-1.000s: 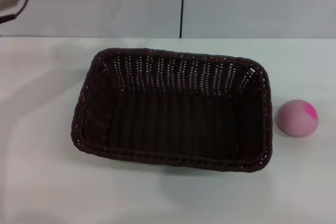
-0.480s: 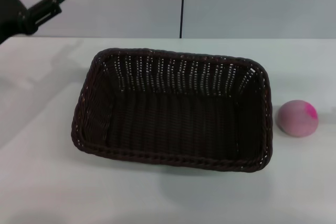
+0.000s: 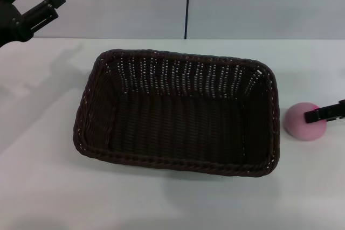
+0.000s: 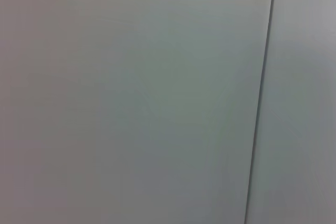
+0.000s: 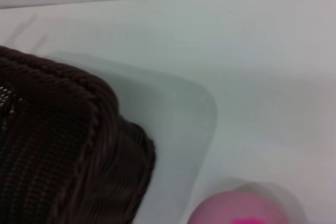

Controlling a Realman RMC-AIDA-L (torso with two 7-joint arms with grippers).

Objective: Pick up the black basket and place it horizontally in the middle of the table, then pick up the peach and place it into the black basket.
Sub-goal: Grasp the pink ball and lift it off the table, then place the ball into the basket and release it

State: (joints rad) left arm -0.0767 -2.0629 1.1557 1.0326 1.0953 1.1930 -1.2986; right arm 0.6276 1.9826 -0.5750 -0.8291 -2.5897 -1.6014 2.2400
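Large dark woven wicker basket [image 3: 177,114] lying flat mid-bench on wide white table [image 3: 48,187]. Small round pink peach [image 3: 304,122] just off its right rim, near right edge. Right gripper [image 3: 325,113] over peach, jaw state unclear. Left gripper [image 3: 35,1] raised at far-left corner, jaws released.

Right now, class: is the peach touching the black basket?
Apart. The head view shows a strip of bare white table between the peach and the black basket; the right wrist view shows that gap too.
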